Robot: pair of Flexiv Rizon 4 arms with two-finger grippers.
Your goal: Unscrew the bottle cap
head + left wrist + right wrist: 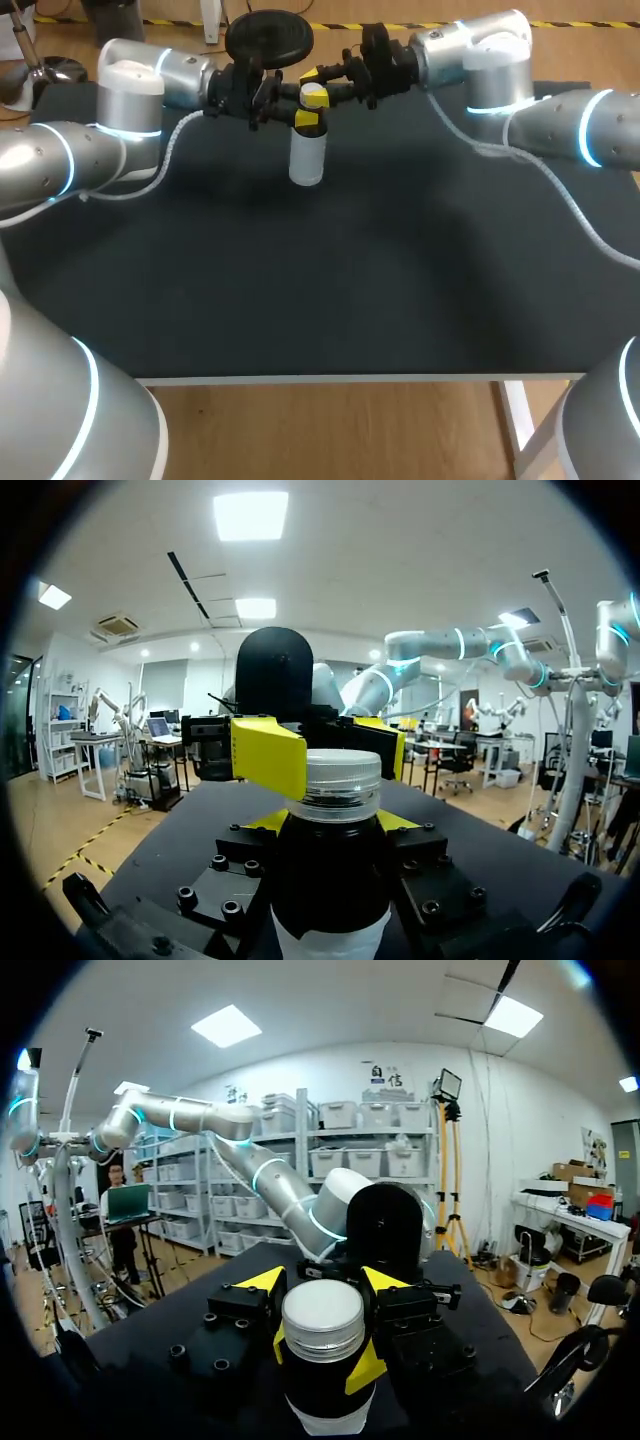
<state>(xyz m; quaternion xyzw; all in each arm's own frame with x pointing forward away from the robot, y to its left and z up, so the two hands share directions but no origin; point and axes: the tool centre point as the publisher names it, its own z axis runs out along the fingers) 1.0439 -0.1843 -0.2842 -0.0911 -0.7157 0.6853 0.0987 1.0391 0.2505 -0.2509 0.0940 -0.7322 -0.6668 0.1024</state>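
Tabletop (330,300): matte black, pale front edge, white leg (515,420) showing at the near right corner. Floor (330,430): warm wood-toned boards; yellow-and-black hazard tape (420,24) runs along it past the far edge. Ceiling white, lit by square panel lights (250,515), one bright, others dimmer further back; a ceiling vent (118,625) sits off to one side. Right wrist view: white wall (490,1100) with metal shelving (370,1150) against it, rows of pale storage bins. A tripod (457,1200) with a small lamp panel on top stands beside the shelving. Left wrist view: a white desk (95,745) carrying a laptop, well back across the room.
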